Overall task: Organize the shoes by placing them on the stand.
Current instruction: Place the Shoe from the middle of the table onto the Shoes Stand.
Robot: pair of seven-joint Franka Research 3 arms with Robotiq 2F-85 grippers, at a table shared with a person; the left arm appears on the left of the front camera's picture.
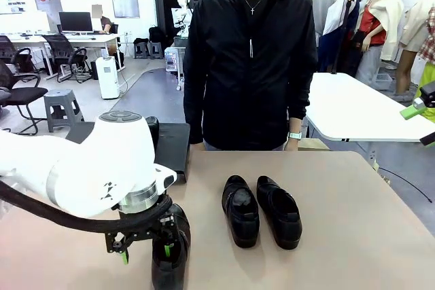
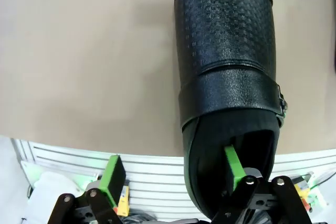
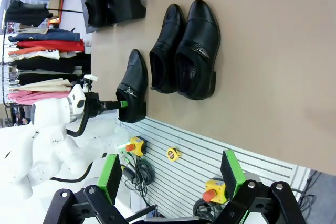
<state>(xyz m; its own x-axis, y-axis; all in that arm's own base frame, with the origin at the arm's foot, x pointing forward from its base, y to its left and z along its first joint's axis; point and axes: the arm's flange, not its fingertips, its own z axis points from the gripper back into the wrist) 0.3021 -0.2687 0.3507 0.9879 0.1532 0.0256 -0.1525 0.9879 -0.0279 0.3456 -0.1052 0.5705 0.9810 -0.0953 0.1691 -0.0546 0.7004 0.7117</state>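
No readable text, brand or number in any view.
- Wall poster point(image 1: 47, 3), far left: red and grey blocks, print too small to read.
- White arm point(image 1: 107, 191), near left: small dark marks on the joint, shapes rather than legible characters.
- Near-left shoe point(image 2: 226, 51): dotted embossed leather, no legible mark.
- Yellow button box point(image 3: 135, 145) past the near edge of the surface point(image 3: 262, 51): any label is too small to make out.

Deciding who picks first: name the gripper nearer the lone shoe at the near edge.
Left. The left gripper straddles the shoe at its side wall, one finger inside; the right gripper hangs apart, above the table's edge rail.
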